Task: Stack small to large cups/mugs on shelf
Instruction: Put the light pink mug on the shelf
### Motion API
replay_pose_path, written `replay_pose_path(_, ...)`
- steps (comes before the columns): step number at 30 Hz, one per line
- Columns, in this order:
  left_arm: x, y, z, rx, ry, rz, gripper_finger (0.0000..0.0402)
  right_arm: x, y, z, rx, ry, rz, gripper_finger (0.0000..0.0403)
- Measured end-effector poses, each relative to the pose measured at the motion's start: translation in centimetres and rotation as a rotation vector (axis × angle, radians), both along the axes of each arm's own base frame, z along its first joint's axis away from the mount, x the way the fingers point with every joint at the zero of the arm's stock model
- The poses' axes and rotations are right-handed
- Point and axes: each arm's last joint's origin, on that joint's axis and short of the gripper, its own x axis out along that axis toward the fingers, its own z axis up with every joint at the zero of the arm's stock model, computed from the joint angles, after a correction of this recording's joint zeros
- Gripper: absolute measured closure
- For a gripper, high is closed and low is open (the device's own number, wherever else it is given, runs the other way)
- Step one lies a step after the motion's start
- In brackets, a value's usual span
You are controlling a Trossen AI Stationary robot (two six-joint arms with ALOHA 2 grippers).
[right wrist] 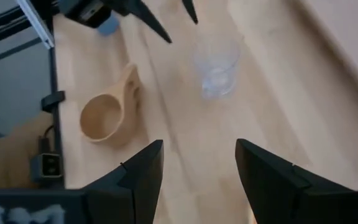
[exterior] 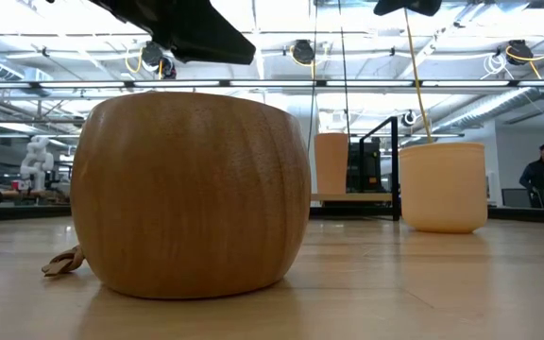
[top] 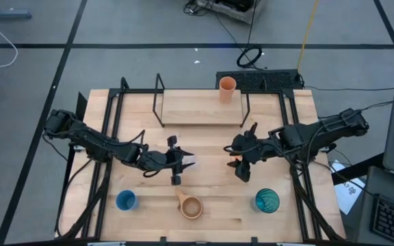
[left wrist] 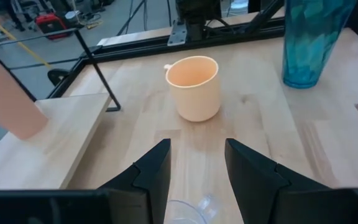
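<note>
Shelf (top: 197,109) sits top centre with an orange cup (top: 227,89); both grippers (top: 180,162) (top: 241,158) seen parted, empty; tan mug (top: 190,205) bottom centre.

Two orange cups (top: 227,88), one blue cup (top: 126,200), one mug (top: 190,206), one tumbler (top: 267,200).

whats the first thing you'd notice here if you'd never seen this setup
Two dark arms meet over the table's middle, the left gripper and right gripper open and facing each other. An orange cup stands alone on the raised shelf; a blue cup, tan mug and teal tumbler line the near edge.
</note>
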Motion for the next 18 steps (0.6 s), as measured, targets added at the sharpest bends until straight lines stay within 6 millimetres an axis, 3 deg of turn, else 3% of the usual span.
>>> replay_pose_path(6,0.0,0.0,0.1,-0.007,-0.008,-0.006,0.0247,-0.8,0.1,-0.6,0.082,0.12,0.018,0.0221)
replay_pose_path(12,0.1,0.0,0.1,-0.009,-0.013,-0.007,0.0247,-1.7,0.4,-1.5,0.047,0.256,0.036,0.0239)
replay_pose_path(18,0.1,0.0,0.1,-0.01,-0.013,-0.006,0.0247,-1.4,0.5,-2.9,0.036,0.391,0.056,0.024)
